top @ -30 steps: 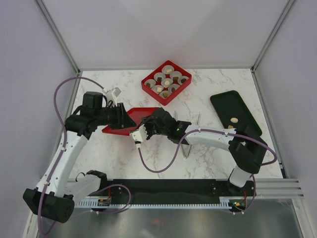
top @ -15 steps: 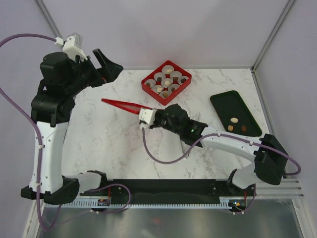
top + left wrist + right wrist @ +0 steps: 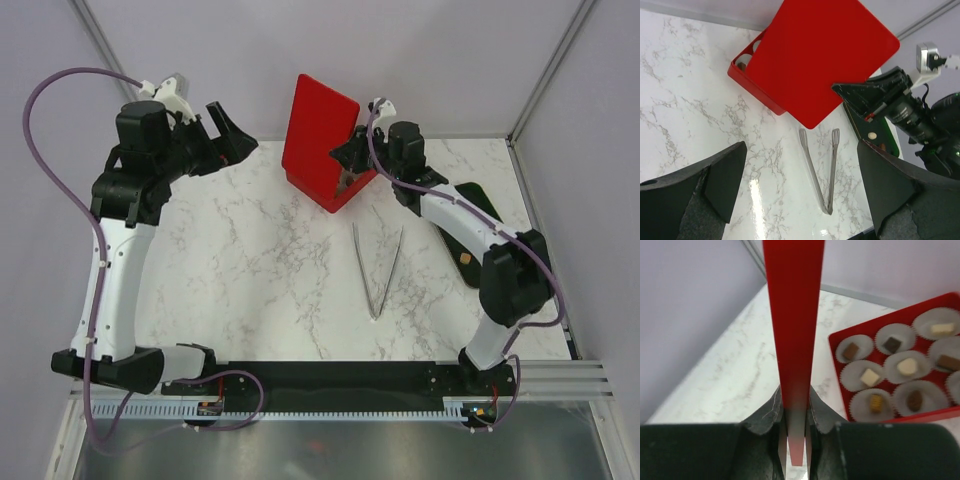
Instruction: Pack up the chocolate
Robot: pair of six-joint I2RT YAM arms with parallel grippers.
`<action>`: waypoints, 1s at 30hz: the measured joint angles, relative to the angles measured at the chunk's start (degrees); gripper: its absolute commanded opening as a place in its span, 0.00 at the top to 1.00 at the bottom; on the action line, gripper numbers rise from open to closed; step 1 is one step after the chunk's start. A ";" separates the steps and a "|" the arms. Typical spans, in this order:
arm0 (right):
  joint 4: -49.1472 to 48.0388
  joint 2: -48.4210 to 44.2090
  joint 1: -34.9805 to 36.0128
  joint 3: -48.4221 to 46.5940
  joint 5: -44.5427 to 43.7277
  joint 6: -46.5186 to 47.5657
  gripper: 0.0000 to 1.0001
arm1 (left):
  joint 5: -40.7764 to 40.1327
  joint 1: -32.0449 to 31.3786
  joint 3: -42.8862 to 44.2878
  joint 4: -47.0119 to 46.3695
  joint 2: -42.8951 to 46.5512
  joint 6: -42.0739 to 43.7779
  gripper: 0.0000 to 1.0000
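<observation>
Right wrist: lid (image 3: 792, 340) in right tool (image 3: 795, 416)

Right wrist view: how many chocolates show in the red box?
8: far row, three chocolates; middle row, three; near row, two. The ninth cup is cut off at right; one may be hidden.

No legible text, label, brand or number anywhere.
</observation>
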State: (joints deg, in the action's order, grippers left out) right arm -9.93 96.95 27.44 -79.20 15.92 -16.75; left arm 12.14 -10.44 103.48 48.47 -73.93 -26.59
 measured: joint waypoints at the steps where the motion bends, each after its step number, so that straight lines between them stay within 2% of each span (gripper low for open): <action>1: -0.87 1.99 -1.05 -0.96 1.81 -4.28 1.00 | 0.39 0.04 -1.03 -0.57 -0.48 0.00 0.00; 6: -4.35 11.96 -2.86 -6.10 7.78 -19.21 1.00 | 2.19 0.09 -3.93 -3.13 -4.94 -0.04 0.01; 16: -13.38 23.43 -5.33 -12.00 12.00 -37.77 1.00 | 3.39 0.24 -8.24 -10.34 -13.14 -1.05 0.05; 20: -16.74 27.17 -7.74 -13.79 12.28 -43.23 1.00 | 4.28 0.37 -10.95 -15.02 -16.37 -1.77 0.05; 30: -22.23 34.05 -11.76 -14.82 12.48 -51.45 1.00 | 10.43 0.46 -9.44 -22.01 -31.98 -2.16 0.11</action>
State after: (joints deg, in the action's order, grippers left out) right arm -32.16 131.00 15.68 -94.02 28.40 -68.20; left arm 22.57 -9.98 94.04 26.46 -105.91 -28.75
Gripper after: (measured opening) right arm 0.209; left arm 0.898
